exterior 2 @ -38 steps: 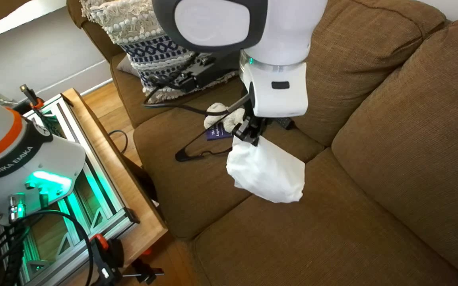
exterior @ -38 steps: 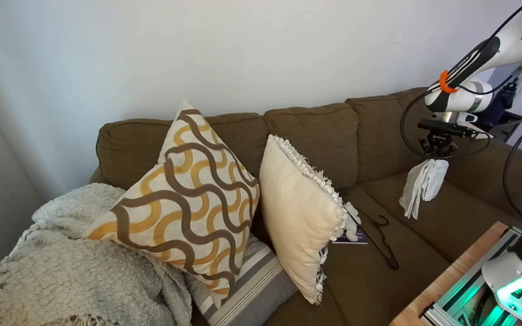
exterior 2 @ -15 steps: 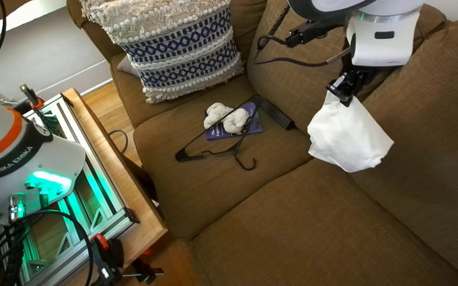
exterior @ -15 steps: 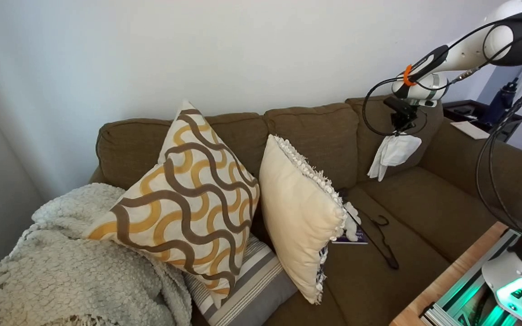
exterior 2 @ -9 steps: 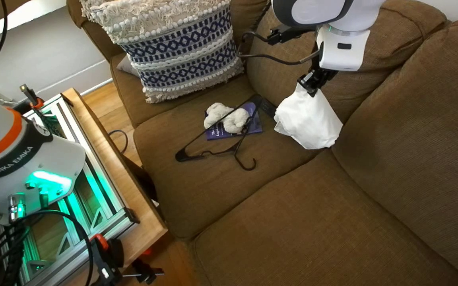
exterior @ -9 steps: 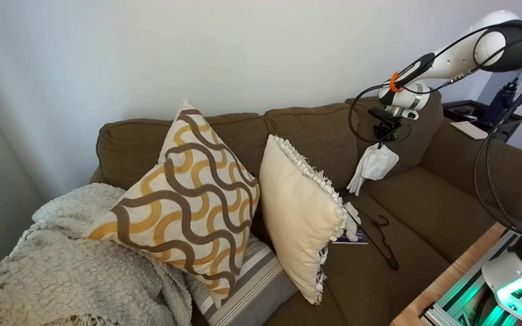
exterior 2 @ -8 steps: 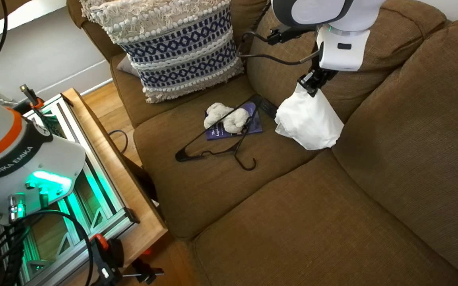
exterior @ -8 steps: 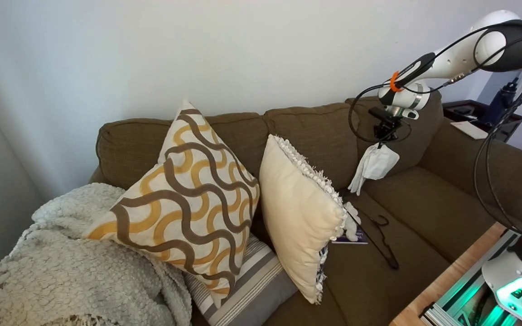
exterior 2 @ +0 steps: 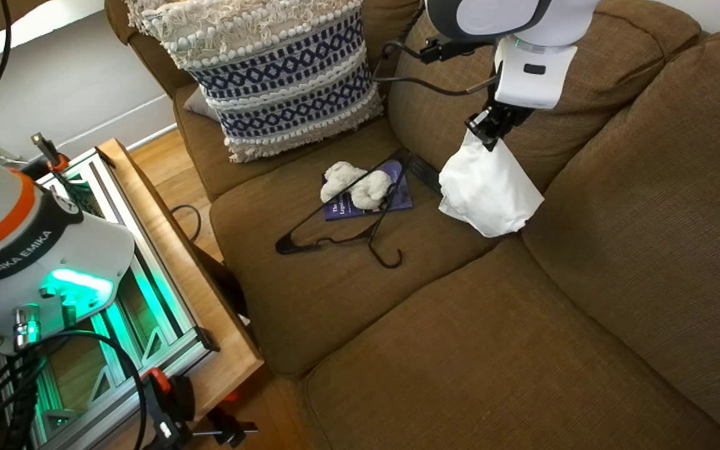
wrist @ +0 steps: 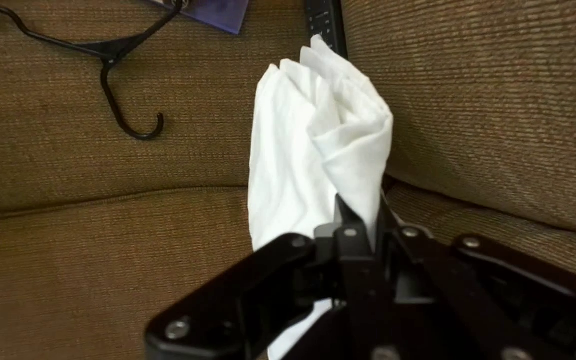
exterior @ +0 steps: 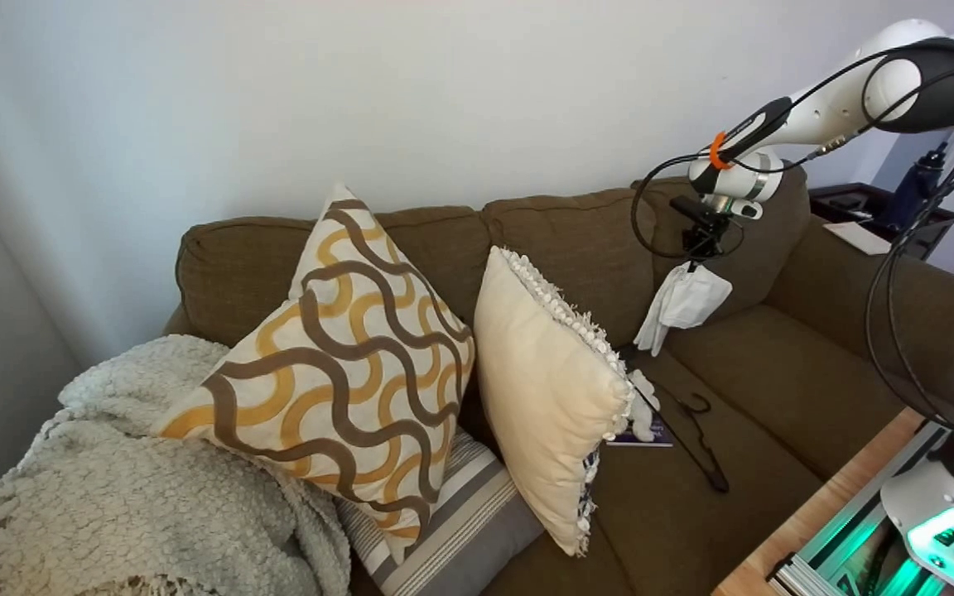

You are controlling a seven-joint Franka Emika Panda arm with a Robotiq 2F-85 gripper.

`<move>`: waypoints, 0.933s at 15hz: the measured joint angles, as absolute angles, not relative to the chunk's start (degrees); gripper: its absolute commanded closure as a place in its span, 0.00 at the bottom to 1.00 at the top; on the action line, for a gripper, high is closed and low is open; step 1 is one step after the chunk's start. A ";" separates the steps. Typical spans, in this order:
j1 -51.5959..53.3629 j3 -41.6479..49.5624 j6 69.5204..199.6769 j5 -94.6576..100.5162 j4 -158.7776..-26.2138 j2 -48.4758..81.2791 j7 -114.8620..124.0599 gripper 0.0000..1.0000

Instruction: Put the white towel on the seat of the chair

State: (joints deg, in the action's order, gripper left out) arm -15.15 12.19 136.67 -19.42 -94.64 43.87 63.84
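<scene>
The white towel hangs in folds from my gripper in both exterior views (exterior: pixel 682 300) (exterior 2: pixel 490 190). My gripper (exterior: pixel 693 265) is shut on its top, and the wrist view shows the towel (wrist: pixel 290 170) pinched between the fingertips (wrist: pixel 363 212). The gripper (exterior 2: pixel 485 139) is near the couch backrest, above the line between two seat cushions. The towel's lower edge is close to the brown couch seat (exterior 2: pixel 460 350); I cannot tell whether it touches. No separate chair is in view; the seat (wrist: pixel 108 260) also shows in the wrist view.
A black hanger (exterior 2: pixel 350 237), a purple book (exterior 2: pixel 404 199), a white fluffy thing (exterior 2: pixel 369 189) and a black remote (exterior 2: pixel 424 170) lie on the seat cushion. Pillows (exterior: pixel 543 389) (exterior 2: pixel 285 81) and a fleece blanket (exterior: pixel 146 480) are farther along. The robot's wooden table (exterior 2: pixel 235 356) stands before the couch.
The gripper, holding the towel throughout, has moved toward the backrest, rising and then dropping, and toward the pillows. Over the last half second it has barely moved.
</scene>
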 measured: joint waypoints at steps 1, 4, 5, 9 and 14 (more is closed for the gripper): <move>-14.21 12.73 136.59 -19.22 -94.91 44.04 66.31 0.98; -10.98 15.18 136.58 -18.56 -97.01 44.53 74.68 0.98; -10.04 15.88 136.57 -18.22 -98.03 44.71 77.35 0.98; -9.01 14.78 127.87 -16.58 -99.95 46.32 79.38 0.98; -8.38 12.80 113.09 -14.33 -99.05 49.58 79.36 0.98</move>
State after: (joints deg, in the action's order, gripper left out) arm -8.38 12.80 113.09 -14.33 -99.05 49.58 79.36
